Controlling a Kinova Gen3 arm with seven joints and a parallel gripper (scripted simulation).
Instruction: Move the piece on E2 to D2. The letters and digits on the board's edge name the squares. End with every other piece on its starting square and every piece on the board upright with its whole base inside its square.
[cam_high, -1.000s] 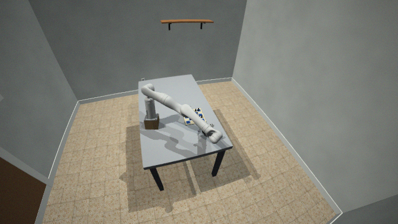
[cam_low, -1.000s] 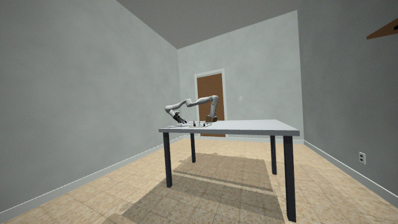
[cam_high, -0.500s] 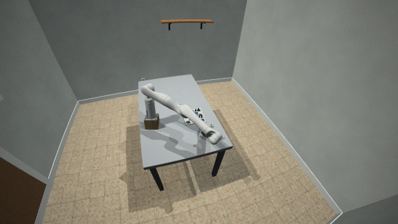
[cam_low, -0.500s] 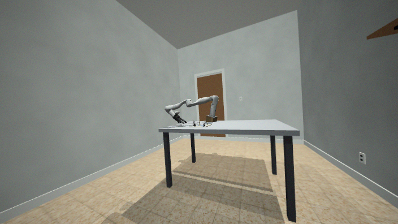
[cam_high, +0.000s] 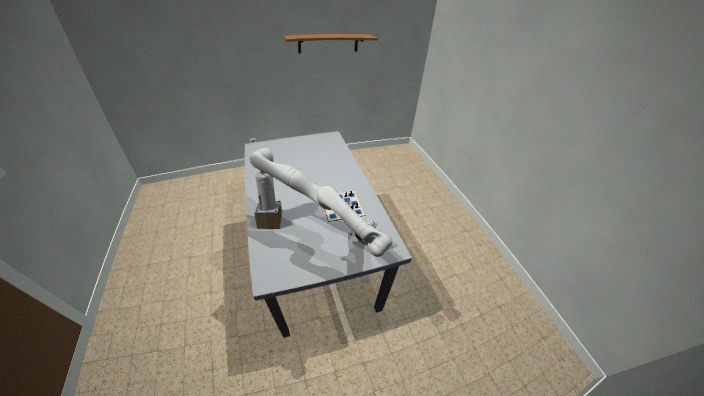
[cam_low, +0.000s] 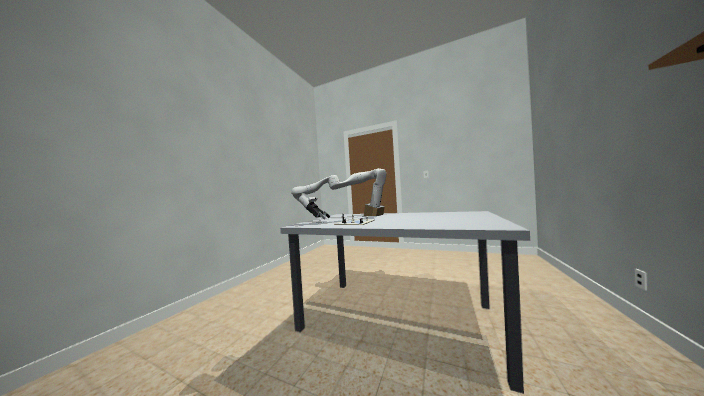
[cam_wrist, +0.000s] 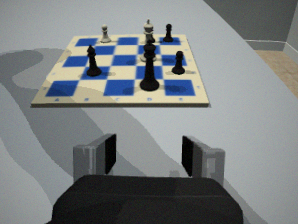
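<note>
The board (cam_wrist: 120, 104) (cam_low: 345, 224) lies on the table, its lettered edge nearest the gripper in the wrist view. A small black pawn (cam_wrist: 179, 64) stands upright on E2. The blue square D2 (cam_wrist: 158, 72) shows no piece on it; the tall black piece (cam_wrist: 149, 70) on D1 partly hides it. My gripper (cam_wrist: 149, 149) (cam_low: 326, 217) is open, nothing between its fingers, and sits off the board on its lettered side, low above the table. In the top view the arm covers part of the board.
A black bishop (cam_wrist: 92, 62) stands on B2. A white king (cam_wrist: 148, 30) on D3 is mostly hidden behind the D1 piece. On the far row are a white pawn (cam_wrist: 105, 34), a black pawn (cam_wrist: 168, 33) and another black piece, largely hidden. The table edge runs beyond the board's right side.
</note>
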